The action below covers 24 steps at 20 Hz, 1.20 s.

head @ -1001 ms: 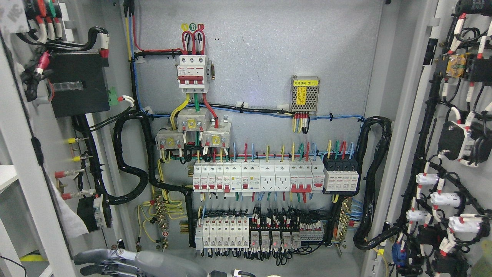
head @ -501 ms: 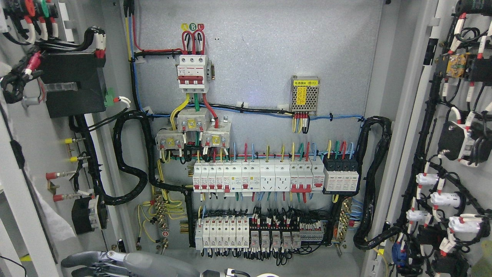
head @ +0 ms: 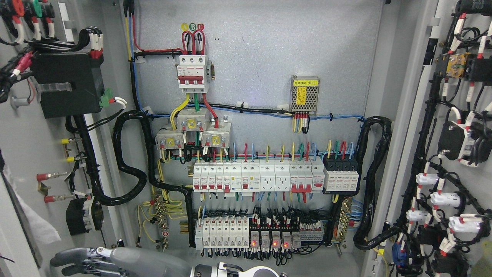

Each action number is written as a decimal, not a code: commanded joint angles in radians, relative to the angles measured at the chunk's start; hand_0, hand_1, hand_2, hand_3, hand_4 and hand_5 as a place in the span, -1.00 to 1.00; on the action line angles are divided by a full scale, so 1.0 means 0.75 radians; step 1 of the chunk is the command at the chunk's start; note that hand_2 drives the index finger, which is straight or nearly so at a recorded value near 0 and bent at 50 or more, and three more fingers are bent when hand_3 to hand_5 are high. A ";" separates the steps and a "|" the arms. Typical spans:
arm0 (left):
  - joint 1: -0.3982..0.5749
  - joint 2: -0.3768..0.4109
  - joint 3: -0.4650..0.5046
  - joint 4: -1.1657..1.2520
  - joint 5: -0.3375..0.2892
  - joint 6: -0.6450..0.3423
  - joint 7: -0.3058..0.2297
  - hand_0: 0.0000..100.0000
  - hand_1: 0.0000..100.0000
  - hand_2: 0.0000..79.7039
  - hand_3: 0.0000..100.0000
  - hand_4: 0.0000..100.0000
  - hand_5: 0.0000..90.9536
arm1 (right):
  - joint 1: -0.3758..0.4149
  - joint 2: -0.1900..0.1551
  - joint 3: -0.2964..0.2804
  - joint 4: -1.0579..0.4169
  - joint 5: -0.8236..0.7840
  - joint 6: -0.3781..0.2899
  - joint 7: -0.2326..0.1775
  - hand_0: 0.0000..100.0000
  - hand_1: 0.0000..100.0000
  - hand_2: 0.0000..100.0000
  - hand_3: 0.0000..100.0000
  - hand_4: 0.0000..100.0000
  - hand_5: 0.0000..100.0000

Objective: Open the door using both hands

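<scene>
The cabinet stands open. The left door point(head: 23, 146), with a black box and wiring on its inner face, is swung out at the picture's left. The right door point(head: 482, 181), also wired, is swung out at the right. A grey robot hand point(head: 63, 261) lies low at the bottom left, fingers stretched leftward by the left door's lower inner face, holding nothing. Contact with the door is not visible. Its forearm point(head: 153, 263) runs right to a white joint point(head: 257, 272) at the bottom edge near the middle, so which arm it is does not show. No other hand is in view.
Inside, the back panel point(head: 269, 50) carries a main breaker point(head: 193, 73), rows of breakers point(head: 257, 177), relays point(head: 269, 238) and a small power supply point(head: 305, 93). Black cable looms point(head: 130, 169) hang between the doors and the panel. A white cloth point(head: 32, 219) hangs on the left door.
The left door has swung further out to the left. The hand has moved left with it, and more of its arm shows at the bottom edge.
</scene>
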 commanded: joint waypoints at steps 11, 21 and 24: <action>0.002 0.001 -0.002 0.000 0.000 0.001 0.000 -0.42 -1.00 -0.93 -0.94 -0.93 -1.00 | -0.136 0.000 0.132 0.021 -0.138 0.000 -0.022 -0.56 -1.00 -1.00 -1.00 -1.00 -1.00; 0.002 0.001 -0.002 0.000 0.000 0.001 0.000 -0.42 -1.00 -0.93 -0.94 -0.93 -1.00 | -0.181 0.000 0.226 0.021 -0.161 -0.002 -0.073 -0.56 -1.00 -1.00 -1.00 -1.00 -1.00; 0.002 0.001 -0.002 0.000 0.000 0.001 0.000 -0.42 -1.00 -0.93 -0.94 -0.93 -1.00 | -0.199 0.000 0.252 0.021 -0.208 -0.002 -0.075 -0.56 -1.00 -1.00 -1.00 -1.00 -1.00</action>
